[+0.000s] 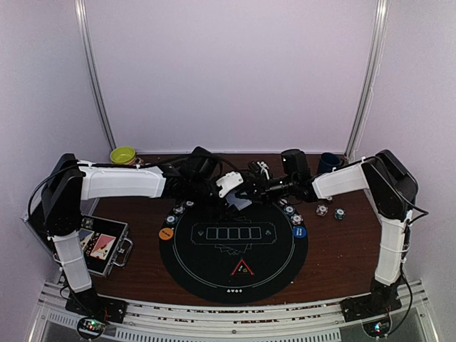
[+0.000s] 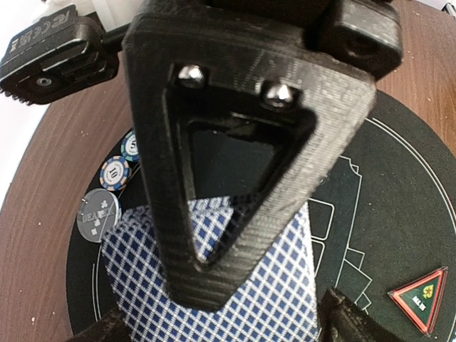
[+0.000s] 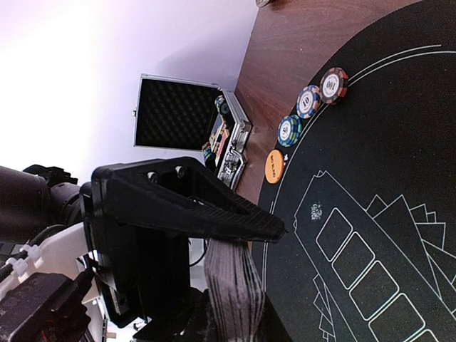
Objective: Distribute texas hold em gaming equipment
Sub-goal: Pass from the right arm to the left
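The triangle marker (image 1: 242, 268) lies on the near part of the round mat (image 1: 206, 262), with a disc button (image 1: 166, 233) at the mat's left edge. The case (image 1: 100, 246) lies left of the mat. The bowl (image 1: 122, 154) stands far left and the mug (image 1: 329, 162) far right.

The tabletop (image 1: 342, 242) is viewed from high above its near edge, facing down toward the wall (image 1: 235, 71). The left wrist view is set very close above the deck (image 2: 278, 306), facing down onto the mat (image 2: 399, 185). The right wrist view is rolled sideways, low over the mat, facing the case (image 3: 178, 114). The mat is shared by all views, the deck by both wrist views.
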Robot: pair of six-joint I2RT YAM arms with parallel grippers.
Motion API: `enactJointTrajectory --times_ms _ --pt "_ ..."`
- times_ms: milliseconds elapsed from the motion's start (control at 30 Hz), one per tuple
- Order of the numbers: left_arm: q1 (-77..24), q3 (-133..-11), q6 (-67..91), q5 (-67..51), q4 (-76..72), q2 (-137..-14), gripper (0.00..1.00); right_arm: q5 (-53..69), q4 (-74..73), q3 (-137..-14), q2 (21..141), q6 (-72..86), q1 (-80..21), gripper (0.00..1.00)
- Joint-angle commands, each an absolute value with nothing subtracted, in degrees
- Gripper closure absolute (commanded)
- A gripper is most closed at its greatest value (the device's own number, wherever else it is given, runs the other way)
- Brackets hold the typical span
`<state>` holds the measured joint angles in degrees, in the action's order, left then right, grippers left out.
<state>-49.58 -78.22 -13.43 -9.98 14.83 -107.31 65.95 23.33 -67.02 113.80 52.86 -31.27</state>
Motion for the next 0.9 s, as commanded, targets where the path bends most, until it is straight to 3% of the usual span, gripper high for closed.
enactJointTrajectory --times_ms 0,433,733,867 --pt "-49.42 -79.32 -13.71 -9.43 13.62 -108.57 0.19 65.85 24.93 -67.15 114.08 53.13 -31.55 1.0" --pt "-49.42 -79.87 -13.55 -9.03 14.06 -109.25 0.25 65.98 25.49 -67.15 114.34 53.54 -32.07 1.0" --pt "-49.46 -79.93 -12.92 -9.32 14.16 -109.42 0.42 65.76 25.3 -67.3 114.64 53.12 -32.43 1.0" --pt "-49.48 -79.98 -12.74 -9.33 14.4 -109.34 0.43 65.5 24.36 -67.57 114.77 52.39 -32.42 0.94"
